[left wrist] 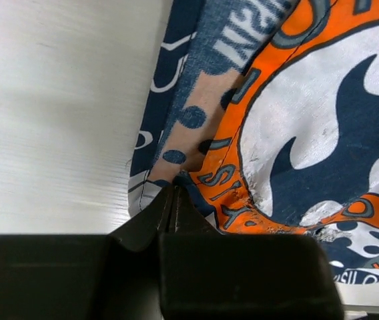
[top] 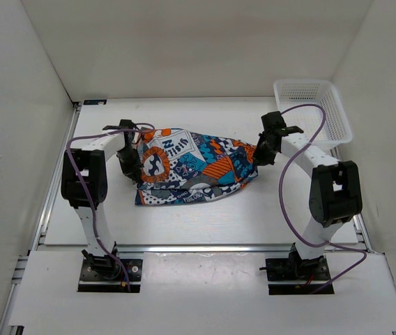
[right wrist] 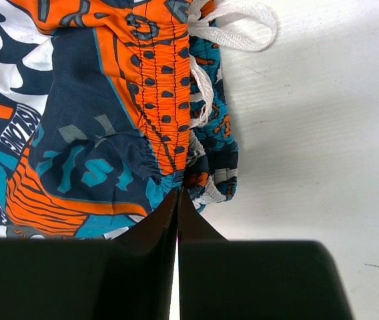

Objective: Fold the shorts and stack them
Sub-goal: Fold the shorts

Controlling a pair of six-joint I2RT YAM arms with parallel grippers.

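The shorts (top: 194,167) are found bunched on the table (top: 205,223). Their left edge is pinched by the left gripper (left wrist: 174,197). The waistband (right wrist: 166,87) is pinched between the right gripper (right wrist: 178,199) jaws.

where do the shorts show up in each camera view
Top external: the shorts lie spread in the centre of the picture.
Left wrist: they fill the right side, their edge pinched by the left gripper.
Right wrist: they fill the upper left, the waistband pinched by the right gripper.
Shared landmark: the white table, bare beside the fabric in every view.
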